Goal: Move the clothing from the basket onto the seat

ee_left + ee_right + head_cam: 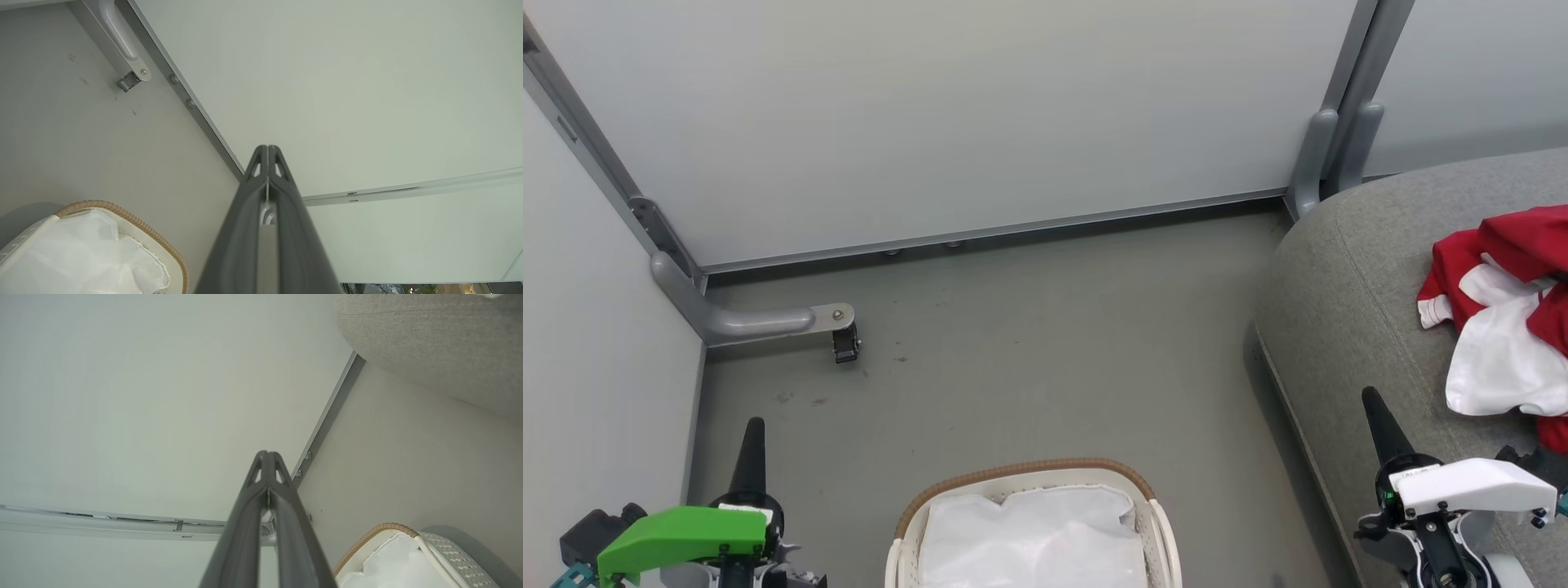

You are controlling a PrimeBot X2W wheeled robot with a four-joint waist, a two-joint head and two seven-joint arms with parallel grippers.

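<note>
Red clothing [1523, 241] sits on seat [1347, 286], frame right. Basket [1029, 469], bottom centre, holds white lining [1029, 531], no red visible. My left gripper [752, 426] and right gripper [1373, 402] are closed, empty. Transfer does not look done.

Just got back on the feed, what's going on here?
Nothing is being handled right now. The left gripper and right gripper are shut and empty, one on either side of the basket. The red and white clothing lies on the grey seat. The visible part of the basket holds its white lining.
</note>
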